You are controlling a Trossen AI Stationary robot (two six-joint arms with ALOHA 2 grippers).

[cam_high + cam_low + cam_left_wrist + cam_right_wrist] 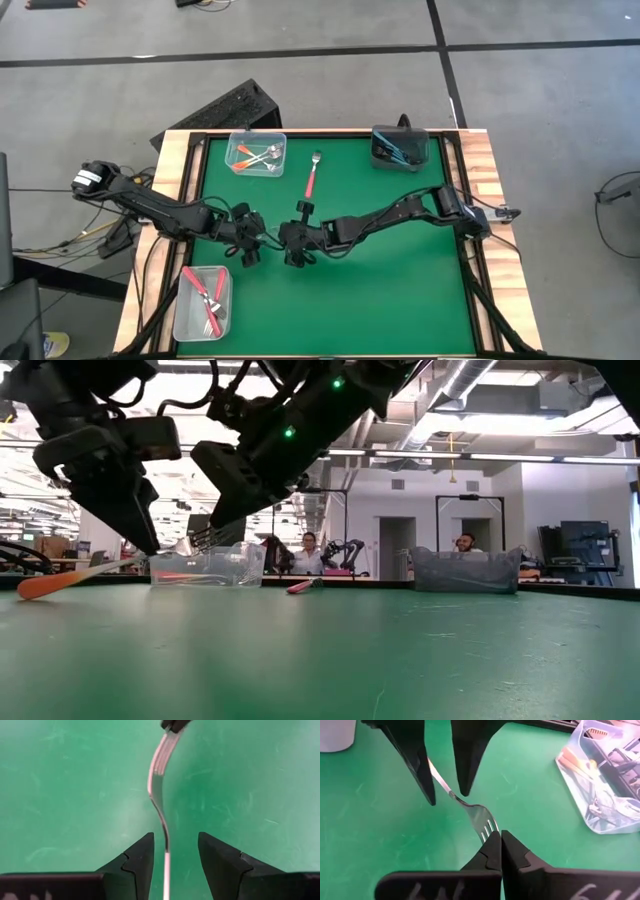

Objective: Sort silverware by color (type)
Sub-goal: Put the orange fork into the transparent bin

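Observation:
An orange-handled fork [60, 582] hangs between my two grippers over the middle of the green mat, its handle pointing toward the table's left. My right gripper [500, 836] is shut on its tines. My left gripper [175, 837] is open. Its two fingers stand on either side of the fork's metal neck [159, 785], with a gap showing on both sides. In the high view the two grippers meet left of centre, left [254, 245] and right [282, 242]. A red-handled fork [312, 180] lies flat on the mat farther back. My right gripper pinches the ends of the fork's tines [489, 826] between its two fingertips. The fingers come from the table's right, slanting down, roughly along the fork. The fork is raised at the tine end and slopes down toward its orange handle; whether the handle's end touches the mat I cannot tell.
A clear bin [256, 153] with orange-handled forks stands at the far left. A dark bin [398, 147] with blue-handled ones stands at the far right. A clear bin [203, 300] with red-handled ones stands at the near left. The mat's near right part is bare.

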